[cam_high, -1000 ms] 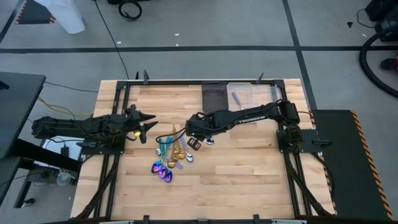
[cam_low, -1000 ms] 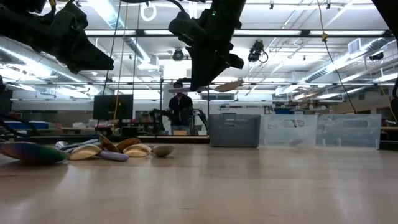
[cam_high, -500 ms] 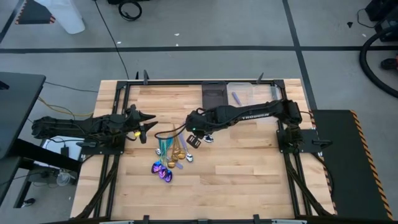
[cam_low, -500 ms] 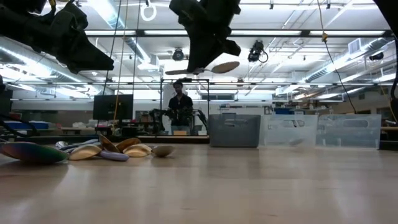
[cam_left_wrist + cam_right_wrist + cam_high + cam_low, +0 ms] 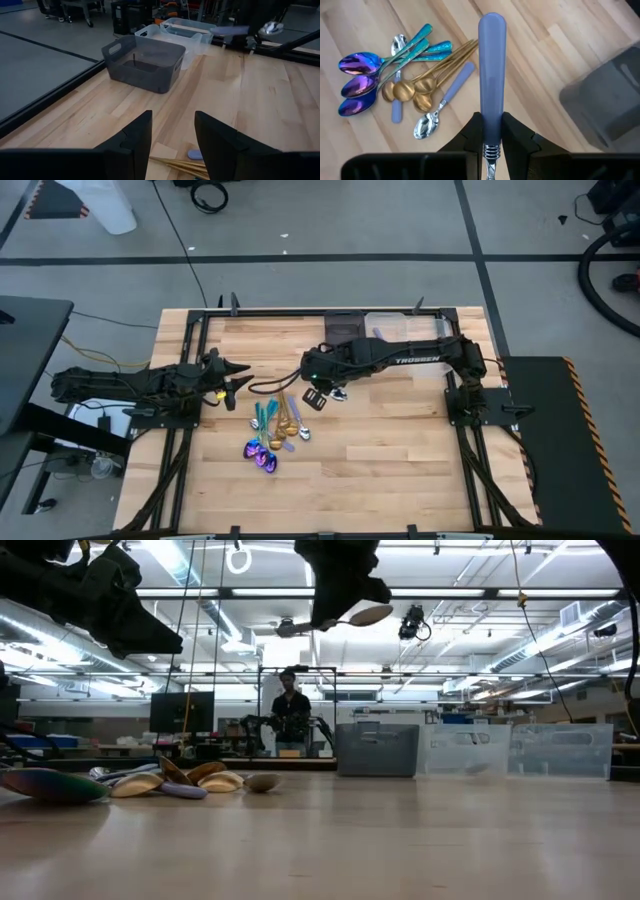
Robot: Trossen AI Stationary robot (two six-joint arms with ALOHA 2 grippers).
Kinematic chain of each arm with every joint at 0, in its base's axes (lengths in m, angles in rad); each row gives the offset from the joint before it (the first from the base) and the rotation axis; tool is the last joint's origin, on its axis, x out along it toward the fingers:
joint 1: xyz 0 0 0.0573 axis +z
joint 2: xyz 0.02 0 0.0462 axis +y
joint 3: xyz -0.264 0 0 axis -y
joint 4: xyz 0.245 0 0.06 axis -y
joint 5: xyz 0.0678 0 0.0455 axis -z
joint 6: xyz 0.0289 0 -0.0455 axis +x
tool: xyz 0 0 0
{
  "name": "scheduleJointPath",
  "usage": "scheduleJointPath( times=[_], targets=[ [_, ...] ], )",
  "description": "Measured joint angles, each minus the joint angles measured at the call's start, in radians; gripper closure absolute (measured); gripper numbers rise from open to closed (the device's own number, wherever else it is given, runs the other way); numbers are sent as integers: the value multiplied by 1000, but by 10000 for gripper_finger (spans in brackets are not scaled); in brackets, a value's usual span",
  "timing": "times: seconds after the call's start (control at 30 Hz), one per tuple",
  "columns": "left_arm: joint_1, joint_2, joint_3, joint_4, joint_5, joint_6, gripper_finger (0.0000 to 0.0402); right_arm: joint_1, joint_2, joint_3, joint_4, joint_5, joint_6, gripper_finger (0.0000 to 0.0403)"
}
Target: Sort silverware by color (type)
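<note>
My right gripper (image 5: 318, 396) hangs high over the table's middle, shut on a silver spoon with a lavender handle (image 5: 491, 75). The spoon's bowl (image 5: 366, 613) shows beside the fingers in the low view. Below and toward the near left, the rest of the silverware (image 5: 272, 430) lies heaped on the wood: gold spoons (image 5: 415, 90), teal ones (image 5: 420, 45), purple iridescent ones (image 5: 355, 82) and lavender-handled silver ones (image 5: 440, 107). My left gripper (image 5: 236, 383) waits open at the table's left, its fingers (image 5: 172, 135) with nothing between them. My right gripper pinches the spoon between its two fingers at the lower end of the lavender handle (image 5: 490, 137), where it meets the ribbed metal neck. The fingers come from above, slanting steeply down. The spoon is lifted clear, about level, with its handle sticking out past the fingertips.
A dark bin (image 5: 345, 335) and a clear bin (image 5: 400, 328) stand side by side at the table's far edge; the clear one holds a lavender-handled piece (image 5: 379, 335). A person (image 5: 290, 715) stands in the room beyond the table. Black frame rails run along the table's sides.
My right gripper has gone up with the lavender-handled spoon, staying shut on it. The spoon has stayed about level and now hangs well higher above the table. The heap has not moved.
</note>
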Motion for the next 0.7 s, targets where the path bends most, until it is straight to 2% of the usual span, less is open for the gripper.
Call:
scheduleJointPath(
  times=[0.37, 0.7],
  targets=[
    [0, 0, 0, 0, 0, 2, 246, -27, 0, 107, -199, 50, 12, 345],
    [0, 0, 0, 0, 0, 2, 246, -51, 0, 111, -245, 43, 11, 345]
  ],
)
